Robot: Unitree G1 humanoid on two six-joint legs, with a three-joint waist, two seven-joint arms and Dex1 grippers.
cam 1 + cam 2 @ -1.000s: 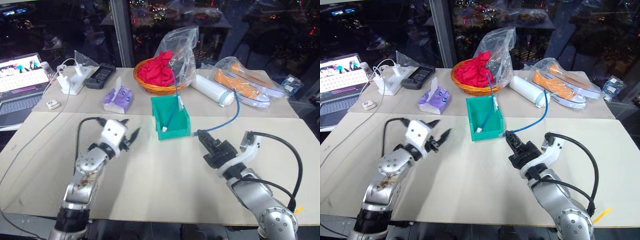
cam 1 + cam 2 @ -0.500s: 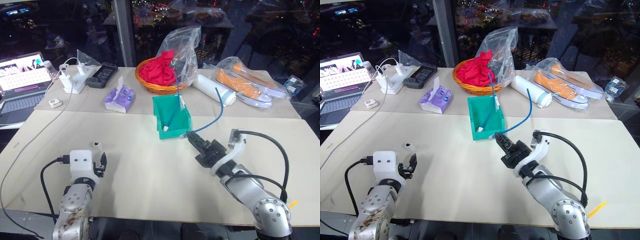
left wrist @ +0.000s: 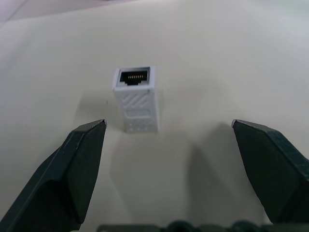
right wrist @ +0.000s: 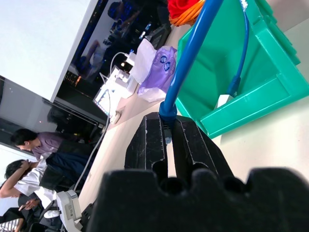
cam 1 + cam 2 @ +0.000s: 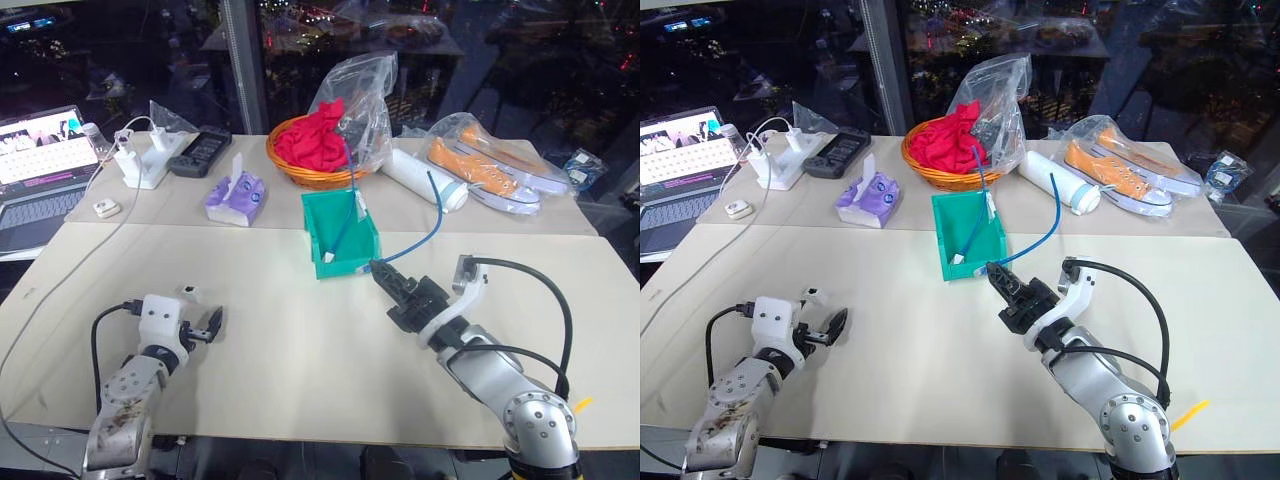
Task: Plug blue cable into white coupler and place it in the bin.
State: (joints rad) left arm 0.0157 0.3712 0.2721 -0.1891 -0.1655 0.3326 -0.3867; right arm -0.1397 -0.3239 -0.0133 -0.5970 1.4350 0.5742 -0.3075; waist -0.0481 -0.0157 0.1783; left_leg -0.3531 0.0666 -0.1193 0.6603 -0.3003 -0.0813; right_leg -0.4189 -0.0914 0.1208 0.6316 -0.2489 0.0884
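Low over the table (image 5: 300, 340), the left gripper (image 3: 166, 135) stands with its jaws spread wide and nothing between them but bare tabletop. Just ahead of its fingertips (image 3: 89, 133), standing apart and untouched, is the coupler (image 3: 137, 99): upright on one end, its socket with gold contacts at the top, facing back toward the gripper. It sits closer to one finger than to the other. From the head views the same small white coupler (image 5: 189, 292) shows just beyond the left gripper (image 5: 205, 325).

Well off to that gripper's right, the right gripper (image 5: 385, 278) is clenched on the cable (image 5: 425, 225), pinching it just behind the plug end; the clear plug itself lies between the finger pads (image 4: 152, 140) and is hard to make out. From the grip the blue cord arches up and back, away from the gripper, toward a white cylinder (image 5: 425, 178) and bagged shoes (image 5: 490, 170).

Right in front of the right gripper's tips, nearly touching, is the bin (image 5: 368, 262), its low front wall facing the robot. Inside it lies a second blue cord (image 5: 345, 225) with a white piece at its lower end. Beyond the bin sits a basket (image 5: 310, 178) of red cloth.
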